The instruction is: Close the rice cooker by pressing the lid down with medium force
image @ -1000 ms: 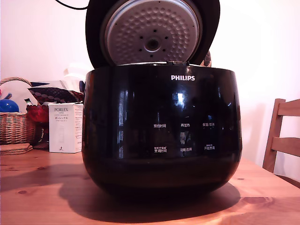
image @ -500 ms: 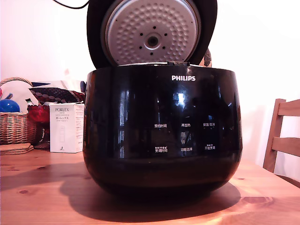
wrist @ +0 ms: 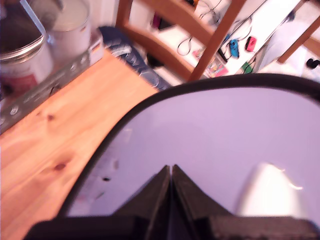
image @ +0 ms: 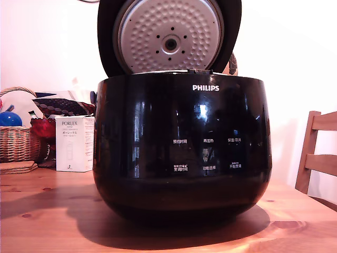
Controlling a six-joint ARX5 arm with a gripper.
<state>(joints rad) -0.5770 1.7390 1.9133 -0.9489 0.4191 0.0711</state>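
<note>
The cooker (image: 181, 150) is a large glossy black rounded pot standing upright on a wooden table, with white "PHILIPS" lettering and small white button labels on its near face. Its lid (image: 168, 36) stands open at the far rim, nearly upright, showing a dimpled grey-white inner plate with a central hole.

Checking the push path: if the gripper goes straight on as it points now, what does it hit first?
The lid. In the wrist view the shut gripper points straight at the lid's glossy outer surface with nothing between. Whether it already touches is unclear. The exterior view shows the lid up over the rice cooker.
</note>
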